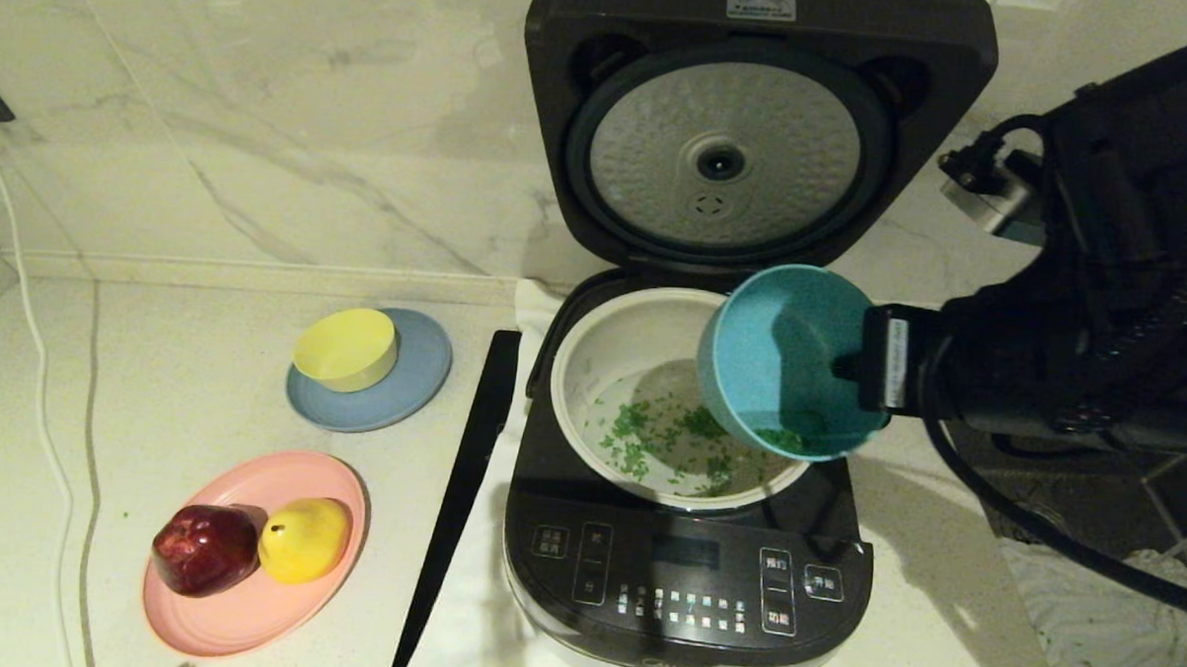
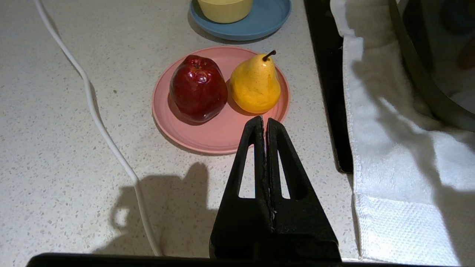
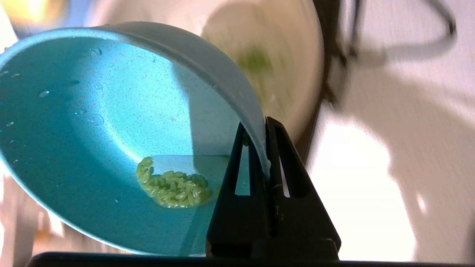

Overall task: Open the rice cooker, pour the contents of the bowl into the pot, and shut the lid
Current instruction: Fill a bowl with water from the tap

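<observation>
Jaws of right gripper (image 3: 264,128) clamp the tilted bowl (image 1: 785,355) at the pot's (image 1: 593,348) 3 o'clock; pouring stopped; remaining contents (image 3: 172,187) call for steeper tilt; left gripper (image 2: 265,124) parked, jaws together.

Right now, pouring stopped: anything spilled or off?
A clump of green grains remains in the tilted teal plastic bowl, sitting in some water, though most already lie in the cream inner pot. The right gripper pinches the bowl's rim. Nothing visibly spilled on the dark rice cooker.
</observation>
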You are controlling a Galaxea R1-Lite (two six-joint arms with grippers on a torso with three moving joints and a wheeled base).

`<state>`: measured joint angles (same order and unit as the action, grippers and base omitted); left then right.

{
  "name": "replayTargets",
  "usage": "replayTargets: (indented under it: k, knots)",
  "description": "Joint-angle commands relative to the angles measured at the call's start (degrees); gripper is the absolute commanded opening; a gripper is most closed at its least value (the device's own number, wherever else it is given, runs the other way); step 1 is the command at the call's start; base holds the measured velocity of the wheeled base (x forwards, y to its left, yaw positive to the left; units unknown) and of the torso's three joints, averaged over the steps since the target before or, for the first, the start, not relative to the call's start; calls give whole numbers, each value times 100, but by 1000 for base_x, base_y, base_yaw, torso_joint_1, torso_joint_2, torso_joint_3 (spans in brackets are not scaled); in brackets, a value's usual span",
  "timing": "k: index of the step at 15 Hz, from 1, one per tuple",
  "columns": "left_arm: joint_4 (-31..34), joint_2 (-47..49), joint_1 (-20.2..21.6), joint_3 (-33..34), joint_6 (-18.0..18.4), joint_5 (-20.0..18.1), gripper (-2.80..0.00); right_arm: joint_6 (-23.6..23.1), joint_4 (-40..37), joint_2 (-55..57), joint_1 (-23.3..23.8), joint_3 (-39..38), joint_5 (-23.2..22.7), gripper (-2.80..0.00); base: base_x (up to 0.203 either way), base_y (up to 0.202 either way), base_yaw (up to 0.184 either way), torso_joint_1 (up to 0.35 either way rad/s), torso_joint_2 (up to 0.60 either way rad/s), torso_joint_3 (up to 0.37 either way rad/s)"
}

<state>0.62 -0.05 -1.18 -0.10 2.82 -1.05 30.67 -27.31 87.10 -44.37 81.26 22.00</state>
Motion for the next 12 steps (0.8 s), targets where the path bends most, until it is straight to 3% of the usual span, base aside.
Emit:
replayTargets:
  k: [1,6,10,12]
  knots:
    - [-1,-4,4,1,-1,-1,-280,39,-796,-551,194,121,-383,-280,0,0,0,0,0,0]
    - [-1,-4,2,1,-1,-1,-280,369,-1760,-1153,721,205,-1394,-280,0,0,0,0,0,0]
    - [-1,-4,0,1,-1,-1,-280,372,-2125,-1525,1816,147,-2005,-280,0,0,0,0,0,0]
    - [-1,-4,-5,1,-1,-1,-280,359,-2181,-1592,2699,49,-2253,-280,0,0,0,0,0,0]
